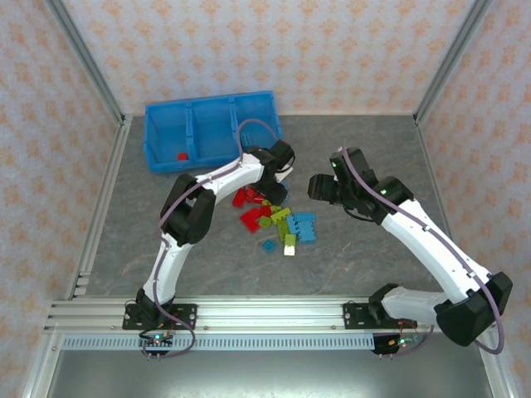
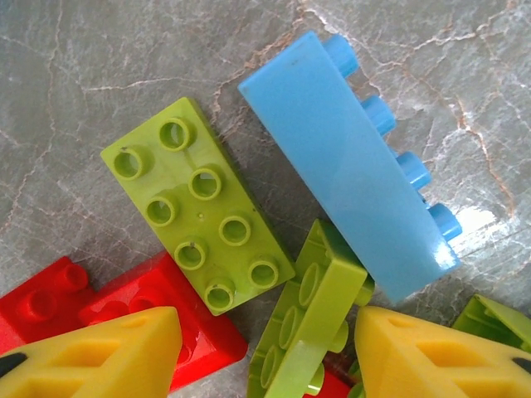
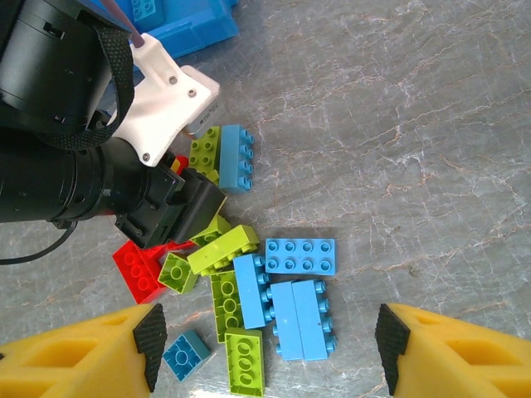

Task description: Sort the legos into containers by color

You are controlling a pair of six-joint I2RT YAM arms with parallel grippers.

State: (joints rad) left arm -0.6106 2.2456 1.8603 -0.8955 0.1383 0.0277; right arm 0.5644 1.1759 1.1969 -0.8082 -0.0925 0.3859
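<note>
The legos lie in a loose pile (image 1: 278,220) of red, lime and light blue bricks at mid-table. My left gripper (image 2: 270,356) is low in the pile's far end and open, its yellow fingers either side of a lime brick (image 2: 307,315) standing on edge. Beside it lie a flat lime brick (image 2: 199,203), a light blue brick (image 2: 348,166) on its side and a red brick (image 2: 124,303). My right gripper (image 3: 270,348) hangs open above the pile, over blue bricks (image 3: 303,319) and lime ones (image 3: 222,249). The blue tray (image 1: 207,101) holds one red brick (image 1: 182,156) in its left compartment.
The tray stands at the back left against the wall. The left arm's wrist (image 3: 166,207) covers the pile's far-left bricks in the right wrist view. A small dark blue brick (image 3: 186,353) lies at the pile's near edge. Bare grey tabletop (image 1: 373,149) stretches right of the pile.
</note>
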